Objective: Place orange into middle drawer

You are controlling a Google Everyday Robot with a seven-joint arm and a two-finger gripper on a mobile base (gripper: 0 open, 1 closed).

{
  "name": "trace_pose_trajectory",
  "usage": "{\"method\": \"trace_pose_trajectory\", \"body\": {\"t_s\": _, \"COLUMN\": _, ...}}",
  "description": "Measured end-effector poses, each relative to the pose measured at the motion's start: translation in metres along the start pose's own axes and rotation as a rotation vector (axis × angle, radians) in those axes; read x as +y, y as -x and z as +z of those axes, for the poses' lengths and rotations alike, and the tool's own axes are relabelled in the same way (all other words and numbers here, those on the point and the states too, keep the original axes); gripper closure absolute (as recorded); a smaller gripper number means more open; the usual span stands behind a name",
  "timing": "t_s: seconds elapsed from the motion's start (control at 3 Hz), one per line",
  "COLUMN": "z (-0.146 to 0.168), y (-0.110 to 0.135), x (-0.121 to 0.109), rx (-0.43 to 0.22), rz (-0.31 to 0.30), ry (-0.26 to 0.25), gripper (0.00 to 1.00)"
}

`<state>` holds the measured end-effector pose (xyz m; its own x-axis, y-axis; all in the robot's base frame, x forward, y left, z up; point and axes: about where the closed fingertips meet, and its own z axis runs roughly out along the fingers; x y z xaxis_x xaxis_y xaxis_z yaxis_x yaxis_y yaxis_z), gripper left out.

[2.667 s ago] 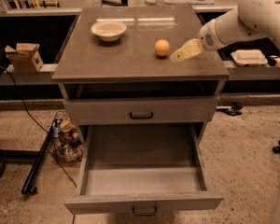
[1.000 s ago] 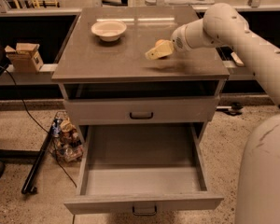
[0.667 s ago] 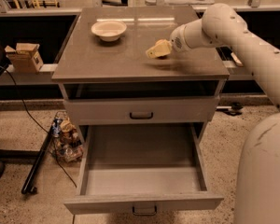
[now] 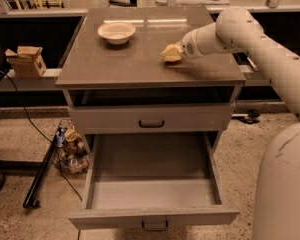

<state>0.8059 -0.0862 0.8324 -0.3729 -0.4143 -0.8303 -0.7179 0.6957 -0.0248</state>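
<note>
My gripper (image 4: 171, 54) is low over the brown cabinet top (image 4: 120, 64), right of centre, at the end of the white arm (image 4: 250, 34) that reaches in from the right. The orange barely shows; the gripper covers the spot where it lay. The middle drawer (image 4: 152, 184) is pulled out wide open below, a shallow grey box with nothing in it, its front and dark handle (image 4: 155, 225) nearest the camera. The grey drawer front (image 4: 151, 119) one level higher is shut.
A cream bowl (image 4: 117, 32) stands at the back left of the cabinet top. A cardboard box (image 4: 26, 61) sits on a shelf to the left. Bottles and clutter (image 4: 70, 149) and a black pole (image 4: 40, 176) lie on the floor left of the cabinet.
The gripper has moved left from beside the orange to over it, and the orange is now mostly hidden. Over the last second the arm has hardly moved.
</note>
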Motion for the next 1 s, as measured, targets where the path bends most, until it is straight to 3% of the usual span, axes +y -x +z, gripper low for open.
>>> {"method": "trace_pose_trajectory", "body": {"t_s": 0.33, "z": -0.023, "y": 0.005, "x": 0.013, "rx": -0.043, "rz": -0.028, "ry": 0.024, "gripper": 0.87}}
{"method": "trace_pose_trajectory", "body": {"t_s": 0.67, "z": -0.072, "y": 0.005, "x": 0.032, "rx": -0.087, "rz": -0.081, "ry": 0.038, "gripper": 1.0}}
{"method": "trace_pose_trajectory", "body": {"t_s": 1.0, "z": -0.109, "y": 0.0, "x": 0.047, "rx": -0.111, "rz": -0.105, "ry": 0.06, "gripper": 1.0}}
